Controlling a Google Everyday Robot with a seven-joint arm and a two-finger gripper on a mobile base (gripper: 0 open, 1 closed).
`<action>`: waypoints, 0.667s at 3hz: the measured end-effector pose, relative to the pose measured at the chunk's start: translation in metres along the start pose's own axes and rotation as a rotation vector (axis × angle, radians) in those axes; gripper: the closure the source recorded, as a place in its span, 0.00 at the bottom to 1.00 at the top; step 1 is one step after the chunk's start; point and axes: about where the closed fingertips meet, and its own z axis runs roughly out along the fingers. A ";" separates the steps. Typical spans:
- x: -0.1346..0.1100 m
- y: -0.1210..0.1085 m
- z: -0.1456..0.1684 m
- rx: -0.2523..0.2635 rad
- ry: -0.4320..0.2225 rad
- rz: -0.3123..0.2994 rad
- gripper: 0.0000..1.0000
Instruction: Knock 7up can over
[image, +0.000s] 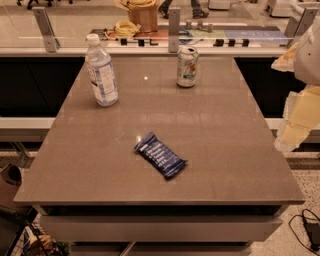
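The 7up can (187, 67) stands upright near the far edge of the grey table (210, 150), right of centre. It is silvery-white with green and red marks and a silver top. My gripper (296, 117) shows as a pale white and yellow shape at the right edge of the view, beyond the table's right side. It is well to the right of the can and nearer to me, and apart from it.
A clear water bottle (101, 71) with a white cap stands at the far left of the table. A blue snack bar wrapper (160, 155) lies near the table's middle. A glass railing with metal posts (173, 30) runs behind the table.
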 end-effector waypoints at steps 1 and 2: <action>0.000 0.000 0.000 0.000 0.000 0.000 0.00; -0.002 -0.017 0.001 0.038 -0.088 0.028 0.00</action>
